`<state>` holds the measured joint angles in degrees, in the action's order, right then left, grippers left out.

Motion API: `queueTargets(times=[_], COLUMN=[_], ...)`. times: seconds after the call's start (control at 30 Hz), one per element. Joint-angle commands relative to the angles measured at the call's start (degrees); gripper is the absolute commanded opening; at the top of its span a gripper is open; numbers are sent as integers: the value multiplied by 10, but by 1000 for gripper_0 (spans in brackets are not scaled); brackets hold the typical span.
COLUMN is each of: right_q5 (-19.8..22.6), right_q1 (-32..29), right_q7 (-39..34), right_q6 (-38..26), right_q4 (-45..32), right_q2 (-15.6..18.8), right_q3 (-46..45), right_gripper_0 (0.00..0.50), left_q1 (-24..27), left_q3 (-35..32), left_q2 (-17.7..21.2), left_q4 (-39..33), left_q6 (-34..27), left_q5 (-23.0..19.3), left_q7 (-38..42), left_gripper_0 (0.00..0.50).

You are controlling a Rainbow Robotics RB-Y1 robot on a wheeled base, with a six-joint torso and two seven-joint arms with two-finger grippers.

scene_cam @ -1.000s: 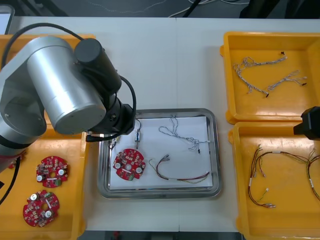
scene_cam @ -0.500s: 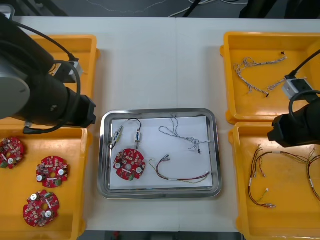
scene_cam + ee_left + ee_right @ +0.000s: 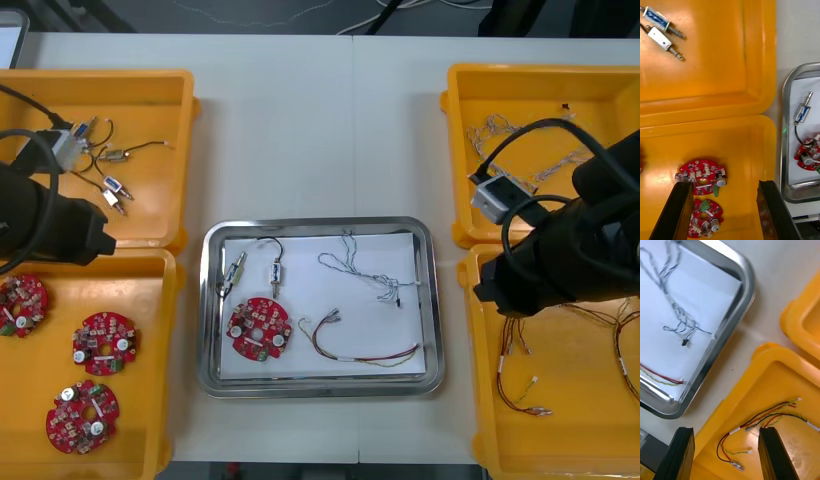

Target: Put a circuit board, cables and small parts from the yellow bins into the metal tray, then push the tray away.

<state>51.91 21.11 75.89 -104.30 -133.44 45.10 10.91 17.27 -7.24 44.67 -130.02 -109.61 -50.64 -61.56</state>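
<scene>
Front view, tray [image 3: 320,223] between yellow bins [image 3: 130,78], left pincer [image 3: 724,183], right pincer [image 3: 726,429] parted

Fingers [image 3: 772,453] apart over yellow bin [image 3: 784,377] with red and yellow cable [image 3: 763,417], metal tray [image 3: 746,288] beside, twisted cable [image 3: 677,311] inside

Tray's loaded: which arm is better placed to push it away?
Right, probably: the right hand, open, hangs over the near right bin's corner beside the metal tray's rim. The left hand, also open, is farther off over circuit boards.
</scene>
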Motion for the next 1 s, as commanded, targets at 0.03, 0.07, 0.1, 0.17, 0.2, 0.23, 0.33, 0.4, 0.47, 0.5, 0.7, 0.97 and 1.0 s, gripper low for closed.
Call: queueTargets(times=[0.03,0.07,0.1,0.17,0.2,0.23,0.33,0.4,0.47,0.5,0.7,0.97,1.0], right_q5=[14,14,14,7,5,-1,-12,-23,-36,-44,-89,-105,-106], right_q1=[26,30,36,47,51,59,72,84,98,104,146,187,191], right_q7=[80,87,99,119,125,142,168,190,211,223,233,234,232], right_q6=[10,10,10,10,10,10,10,10,10,10,10,33,40], right_q4=[-17,-17,-17,-17,-17,-17,-17,-16,-13,-9,12,62,70], right_q2=[10,10,7,2,0,-5,-13,-20,-31,-37,-73,-114,-119], right_q3=[32,37,47,68,73,86,110,133,158,172,257,334,344], right_gripper_0=[495,495,494,495,494,495,495,494,493,493,494,494,493], left_q1=[-32,-35,-38,-43,-45,-46,-50,-50,-51,-51,-53,-56,-57], left_q3=[-33,-35,-38,-42,-42,-42,-42,-42,-42,-42,-42,-42,-42], left_q2=[35,36,37,39,40,41,41,41,42,41,41,41,41], left_q4=[-20,-20,-20,-20,-20,-20,-20,-20,-20,-19,-20,-19,-18], left_q6=[-4,-4,-4,-4,-4,-4,-4,-4,-4,-4,-4,-4,-4], left_q5=[-3,-1,1,5,6,10,20,28,31,31,27,30,31], left_q7=[-77,-77,-77,-79,-79,-79,-78,-79,-77,-76,-75,-74,-74], left_gripper_0=[500,500,500,500,500,500,500,500,500,500,500,500,500])
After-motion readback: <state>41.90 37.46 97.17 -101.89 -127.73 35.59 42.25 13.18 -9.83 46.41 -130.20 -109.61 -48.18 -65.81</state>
